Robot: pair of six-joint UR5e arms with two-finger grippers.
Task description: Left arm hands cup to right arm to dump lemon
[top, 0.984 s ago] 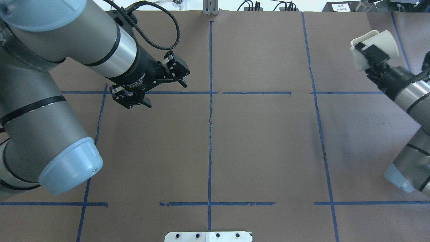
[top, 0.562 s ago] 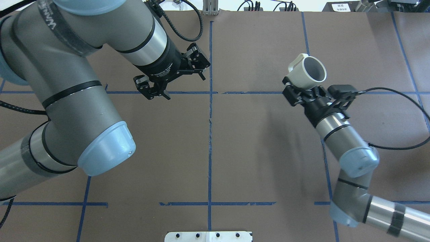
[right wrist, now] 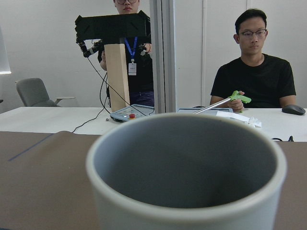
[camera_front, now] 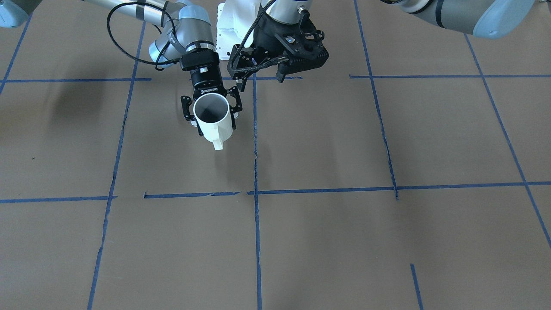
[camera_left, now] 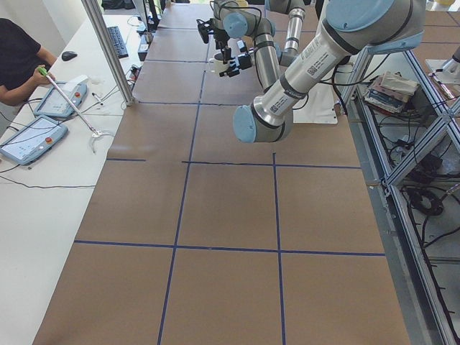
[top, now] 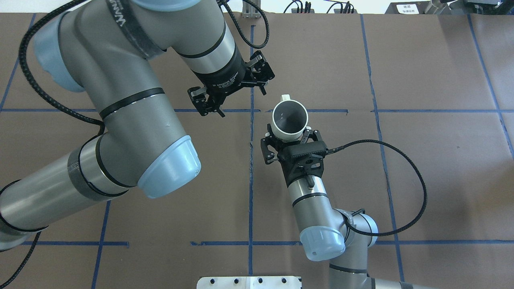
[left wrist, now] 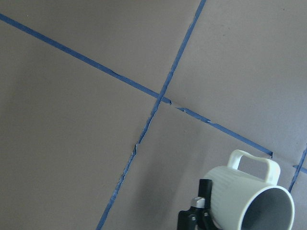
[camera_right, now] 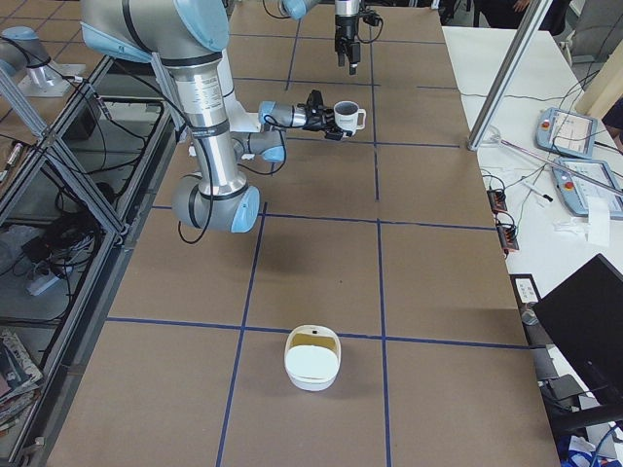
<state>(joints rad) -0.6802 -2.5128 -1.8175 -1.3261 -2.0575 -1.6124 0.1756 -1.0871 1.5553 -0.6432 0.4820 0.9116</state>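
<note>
The white cup (top: 290, 116) is held above the table's middle, mouth up, handle pointing away from the robot. My right gripper (top: 290, 129), the ROBOTIQ one (camera_front: 215, 122), is shut on its sides. The cup's grey inside (right wrist: 187, 172) shows no lemon. My left gripper (top: 243, 104), the bulky black one (camera_front: 260, 82), is open and empty, just left of the cup and apart from it. The left wrist view shows the cup (left wrist: 249, 199) at its lower right. The cup also shows in the side views (camera_left: 221, 66) (camera_right: 348, 115).
A white bowl (camera_right: 312, 358) with a yellowish inside stands on the table near its right end. Blue tape lines (top: 251, 160) cross the brown table. A white mounting plate (top: 249, 282) lies at the near edge. Operators sit beyond the far edge (right wrist: 254, 62).
The right arm has swung the cup from the far right to the table's middle and turned it from tipped to mouth-up. The left arm has moved right toward the centre, still open.
</note>
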